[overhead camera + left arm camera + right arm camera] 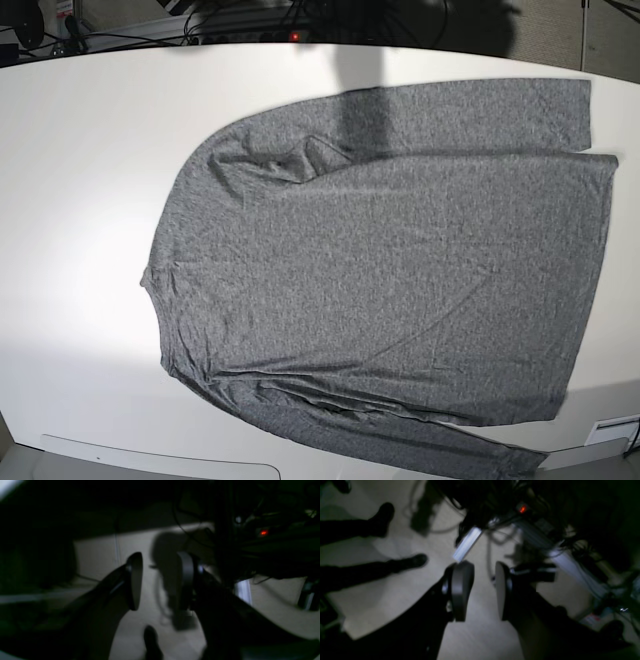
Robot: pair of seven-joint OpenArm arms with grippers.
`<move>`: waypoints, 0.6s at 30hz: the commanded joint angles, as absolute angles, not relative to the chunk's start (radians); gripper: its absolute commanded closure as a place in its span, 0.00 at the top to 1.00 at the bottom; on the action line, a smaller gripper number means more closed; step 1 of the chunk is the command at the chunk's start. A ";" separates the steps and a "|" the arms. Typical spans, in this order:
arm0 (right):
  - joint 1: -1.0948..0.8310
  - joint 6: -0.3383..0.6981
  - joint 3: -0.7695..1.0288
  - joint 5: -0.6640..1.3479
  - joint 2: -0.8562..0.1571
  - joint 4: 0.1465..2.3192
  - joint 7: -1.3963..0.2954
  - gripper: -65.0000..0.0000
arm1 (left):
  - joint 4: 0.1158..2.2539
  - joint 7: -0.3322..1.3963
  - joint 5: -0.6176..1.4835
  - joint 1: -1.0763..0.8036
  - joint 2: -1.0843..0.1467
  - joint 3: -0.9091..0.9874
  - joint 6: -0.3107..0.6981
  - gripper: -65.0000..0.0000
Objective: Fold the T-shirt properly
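I see the T-shirt (390,270) lying spread flat on the white table (80,180), nowhere near either set of fingers. My left gripper (160,581) and right gripper (482,591) both stand parted with only floor (402,590) showing between their pads, gripping nothing.

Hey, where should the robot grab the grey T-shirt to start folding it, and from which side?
Probably the upper sleeve, by its cuff end. In the base view the T-shirt lies flat on the white table, and that sleeve runs straight along the body's far edge, its cuff at the right. Coming straight down from above with open jaws suits cloth lying this flat. Neither gripper shows in that view.
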State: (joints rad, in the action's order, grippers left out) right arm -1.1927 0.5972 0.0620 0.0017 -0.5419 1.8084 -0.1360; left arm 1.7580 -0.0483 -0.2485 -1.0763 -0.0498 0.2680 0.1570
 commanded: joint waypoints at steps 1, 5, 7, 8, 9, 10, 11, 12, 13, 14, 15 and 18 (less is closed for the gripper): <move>-1.219 0.586 0.066 0.012 -0.562 1.854 -0.140 0.30 | 1.802 -0.070 -0.263 -1.102 -0.070 0.272 0.150 0.33; -1.230 0.536 0.066 0.010 -0.618 1.973 -0.206 0.30 | 1.910 -0.060 -0.334 -1.108 -0.135 0.272 0.150 0.33; -1.230 0.510 0.066 -0.001 -0.644 2.016 -0.211 0.30 | 1.956 -0.056 -0.357 -1.108 -0.170 0.272 0.151 0.33; -1.230 0.493 0.066 -0.004 -0.657 2.034 -0.210 0.30 | 1.977 -0.054 -0.371 -1.107 -0.189 0.272 0.157 0.33; -1.227 0.480 0.066 -0.004 -0.671 2.051 -0.210 0.30 | 1.995 -0.052 -0.379 -1.105 -0.210 0.272 0.166 0.33; -1.224 0.466 0.066 -0.004 -0.685 2.067 -0.210 0.30 | 2.008 -0.052 -0.378 -1.103 -0.232 0.272 0.179 0.33; -1.221 0.449 0.066 -0.004 -0.698 2.081 -0.210 0.30 | 2.017 -0.051 -0.378 -1.097 -0.255 0.272 0.200 0.33; -1.217 0.435 0.066 -0.004 -0.710 2.094 -0.210 0.30 | 2.021 -0.052 -0.377 -1.089 -0.278 0.272 0.221 0.33; -1.210 0.427 0.066 -0.004 -0.720 2.105 -0.212 0.30 | 2.023 -0.052 -0.378 -1.076 -0.301 0.272 0.245 0.33; -1.200 0.422 0.066 -0.004 -0.730 2.112 -0.214 0.30 | 2.023 -0.052 -0.390 -1.062 -0.323 0.272 0.287 0.33; -1.188 0.420 0.066 -0.004 -0.736 2.119 -0.214 0.30 | 2.022 -0.052 -0.421 -1.048 -0.347 0.272 0.336 0.33; -1.140 0.410 0.066 -0.008 -0.748 2.129 -0.214 0.30 | 2.022 -0.052 -0.457 -1.002 -0.405 0.272 0.419 0.33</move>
